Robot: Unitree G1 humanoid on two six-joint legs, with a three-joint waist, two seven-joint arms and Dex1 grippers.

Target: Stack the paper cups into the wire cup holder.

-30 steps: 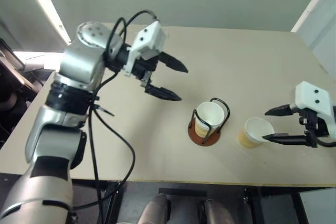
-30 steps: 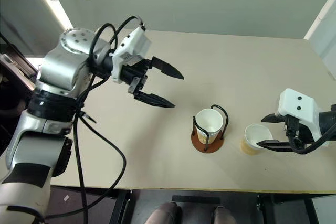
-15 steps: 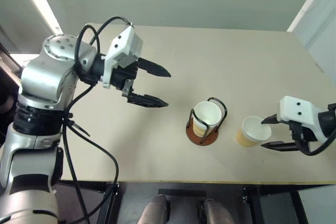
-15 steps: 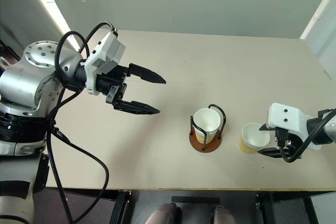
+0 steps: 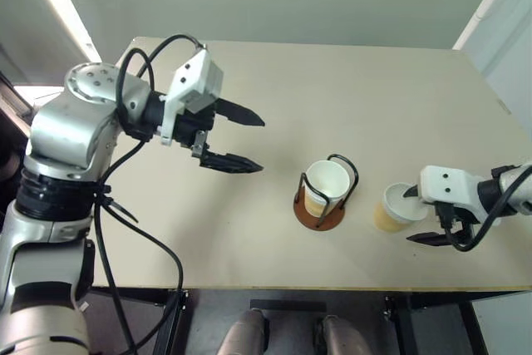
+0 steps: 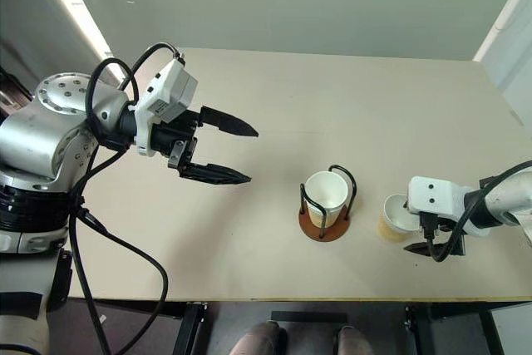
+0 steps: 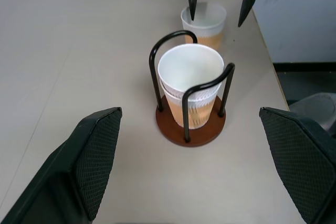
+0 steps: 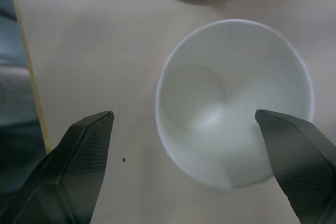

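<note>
The wire cup holder [image 5: 320, 215] stands mid-table with a paper cup [image 5: 327, 182] upright inside its black hoops; a second rim shows just under the first [image 7: 190, 97]. Another paper cup [image 5: 391, 209] stands upright on the table just right of the holder. My right gripper [image 5: 413, 215] is open and lowered over this cup, one finger over its mouth and the other outside it, and the wrist view shows a gap between the outside pad [image 8: 84, 161] and the cup wall [image 8: 233, 98]. My left gripper [image 5: 260, 145] hovers open and empty above the table, well left of the holder.
The beige table [image 5: 374, 97] has its front edge close in front of the loose cup and the right gripper. A pale wall or panel [image 5: 499, 14] rises past the table's right end. A black cable [image 5: 158, 247] loops below the left arm.
My right gripper has sunk down over the loose cup and spread its fingers wider. My left gripper has drawn away from the holder to the left.
</note>
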